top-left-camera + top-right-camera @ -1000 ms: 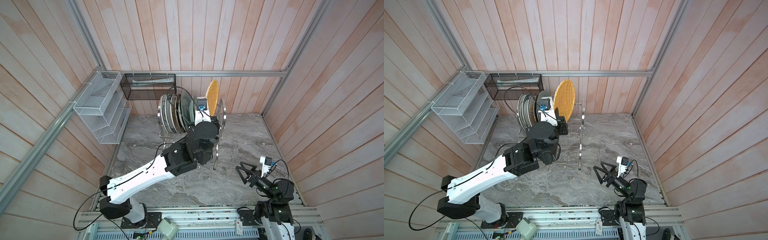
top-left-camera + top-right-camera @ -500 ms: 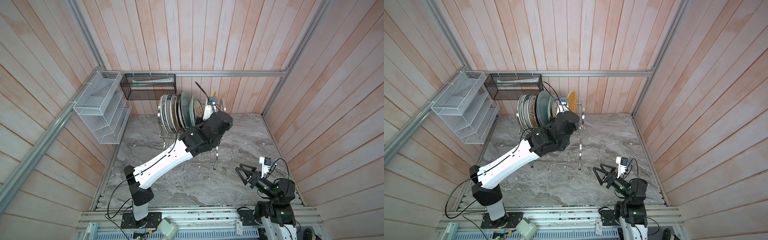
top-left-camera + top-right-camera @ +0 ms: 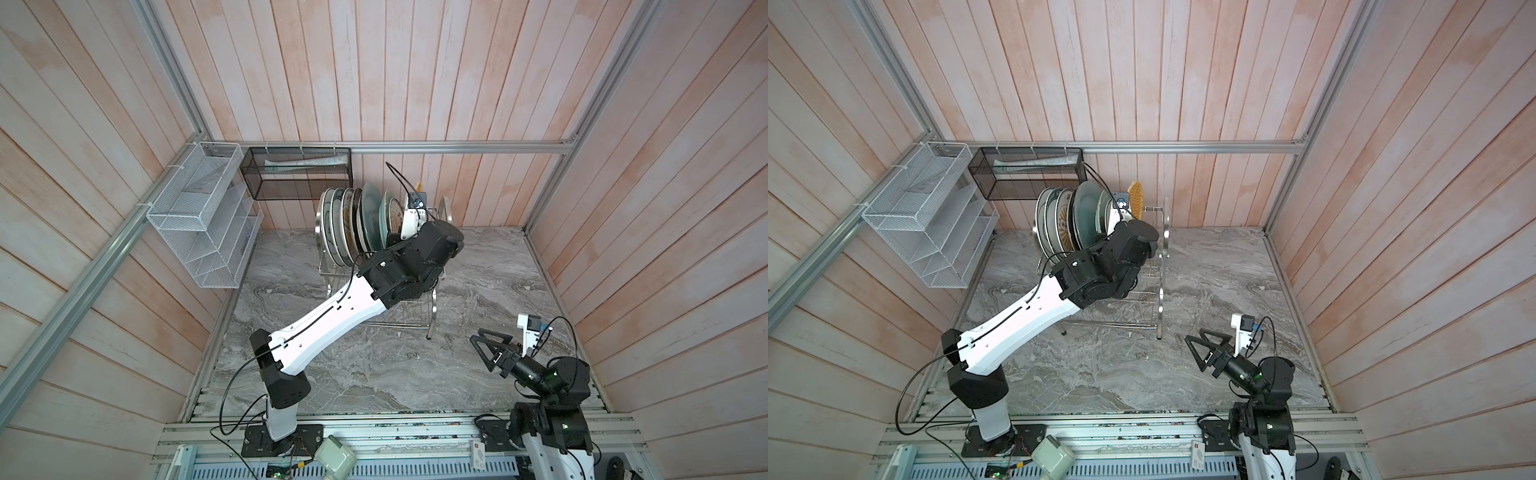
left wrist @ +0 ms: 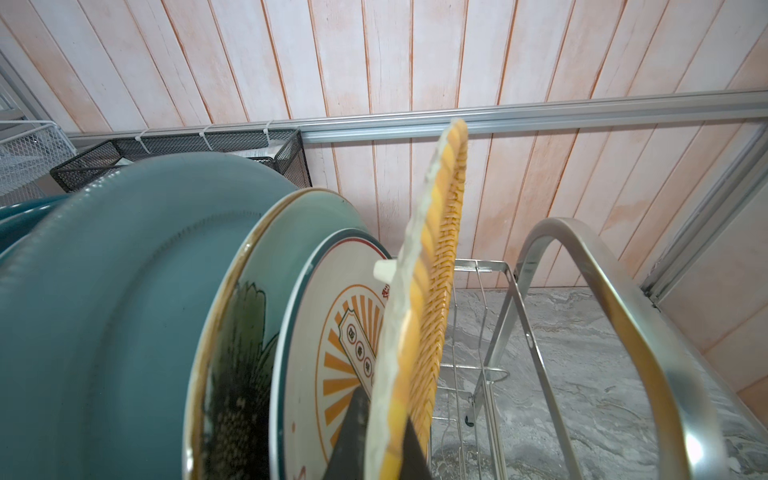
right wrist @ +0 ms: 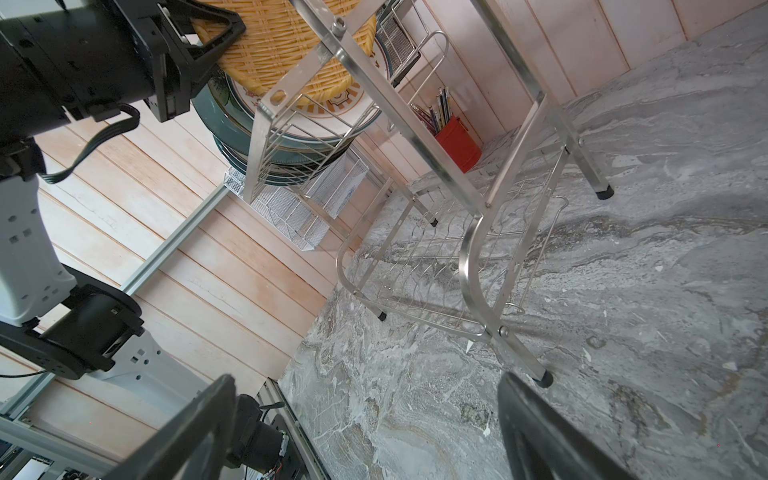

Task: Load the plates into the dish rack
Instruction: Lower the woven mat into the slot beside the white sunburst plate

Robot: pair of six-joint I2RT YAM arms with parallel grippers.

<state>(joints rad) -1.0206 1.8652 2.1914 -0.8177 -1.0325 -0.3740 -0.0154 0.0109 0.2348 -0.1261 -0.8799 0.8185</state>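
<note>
My left gripper [image 4: 386, 440] is shut on the rim of the orange lattice plate [image 4: 434, 291]. It holds the plate upright over the upper tier of the dish rack [image 4: 602, 291], right beside the sunburst plate [image 4: 332, 332]. In the right wrist view the same plate [image 5: 282, 45] reaches down to the tier's wires. Several plates [image 3: 357, 224] stand in a row in the rack [image 3: 432, 316], seen in both top views [image 3: 1084, 216]. My right gripper [image 3: 478, 353] hovers open and empty over the table, at the near right of the rack.
A white mesh organiser [image 3: 199, 220] hangs on the left wall. A black mesh basket [image 3: 299, 174] hangs on the back wall behind the rack. A red holder with pens [image 5: 457, 141] stands behind the rack. The rack's lower tier [image 5: 436, 266] holds nothing.
My left arm has stretched forward and brought the orange lattice plate down from above the rack into the row of plates. The right arm has not moved.
</note>
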